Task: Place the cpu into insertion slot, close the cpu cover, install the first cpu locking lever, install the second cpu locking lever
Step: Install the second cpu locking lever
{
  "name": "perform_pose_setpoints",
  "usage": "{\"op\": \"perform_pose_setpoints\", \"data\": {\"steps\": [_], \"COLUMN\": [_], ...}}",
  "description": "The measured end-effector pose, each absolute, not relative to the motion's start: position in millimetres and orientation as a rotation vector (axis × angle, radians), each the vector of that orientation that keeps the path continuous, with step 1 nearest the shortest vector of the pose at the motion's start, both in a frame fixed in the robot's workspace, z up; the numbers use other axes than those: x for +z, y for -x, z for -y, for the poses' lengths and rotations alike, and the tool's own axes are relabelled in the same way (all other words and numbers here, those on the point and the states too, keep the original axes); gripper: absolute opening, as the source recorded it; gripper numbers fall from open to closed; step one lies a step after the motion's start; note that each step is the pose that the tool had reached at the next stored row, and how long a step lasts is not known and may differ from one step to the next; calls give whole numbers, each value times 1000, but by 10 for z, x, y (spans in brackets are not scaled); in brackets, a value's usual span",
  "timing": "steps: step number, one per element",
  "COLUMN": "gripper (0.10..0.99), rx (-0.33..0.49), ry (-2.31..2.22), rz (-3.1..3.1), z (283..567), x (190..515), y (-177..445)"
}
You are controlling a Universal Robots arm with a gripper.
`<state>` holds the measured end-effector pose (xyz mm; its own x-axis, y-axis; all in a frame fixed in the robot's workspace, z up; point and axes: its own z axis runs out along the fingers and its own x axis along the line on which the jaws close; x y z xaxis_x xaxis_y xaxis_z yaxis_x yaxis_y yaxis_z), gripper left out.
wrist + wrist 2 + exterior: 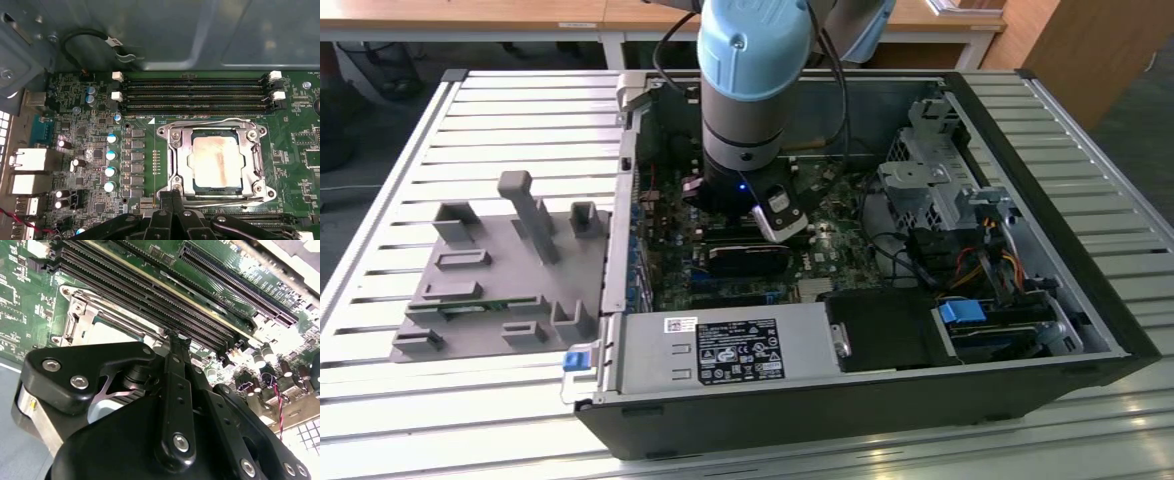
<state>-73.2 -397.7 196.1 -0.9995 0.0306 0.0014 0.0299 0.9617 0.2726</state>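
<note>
Inside the computer case [1014, 300], the pincer [171, 194] is pressed together beside the cpu cover [181, 160].

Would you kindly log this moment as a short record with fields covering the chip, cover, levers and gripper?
cpu: flat square chip with silver-tan metal top, seated in the socket
cpu cover: thin silver metal frame plate, closed flat around the chip
locking levers: thin wire levers lying along the cover's edges; whether latched cannot be told
gripper: black fingers close together at the cover's edge, holding nothing visible
surroundings: green motherboard inside the open black computer case
</note>
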Motion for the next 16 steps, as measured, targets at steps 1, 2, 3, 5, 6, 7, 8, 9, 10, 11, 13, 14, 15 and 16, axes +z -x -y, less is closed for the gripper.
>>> {"op": "perform_pose_setpoints", "data": {"steps": [1, 2, 3, 5, 6, 7, 8, 9, 10, 11, 13, 14, 15, 16], "gripper": [106, 106, 106, 106, 106, 106, 106, 106, 106, 106, 106, 106, 106, 106], "rx": [433, 434, 435, 438, 440, 442, 444, 447, 450, 452, 456, 458, 460, 462], "ry": [-48, -48, -48, -48, -48, -48, -48, -48, -48, -48, -48, -48, -48, -48], "rz": [-3109, -3108, -3108, -3108, -3108, -3107, -3107, -3107, -3106, -3106, -3105, -3105, -3105, -3104], "z": [3978, 3978, 3978, 3976, 3975, 3973, 3970, 3969, 3966, 3961, 3950, 3944, 3937, 3932], "x": [1957, 1953, 1950, 1943, 1941, 1938, 1935, 1932, 1929, 1925, 1916, 1909, 1904, 1897], "y": [733, 734, 736, 740, 743, 746, 749, 754, 759, 762, 769, 772, 777, 780]}}
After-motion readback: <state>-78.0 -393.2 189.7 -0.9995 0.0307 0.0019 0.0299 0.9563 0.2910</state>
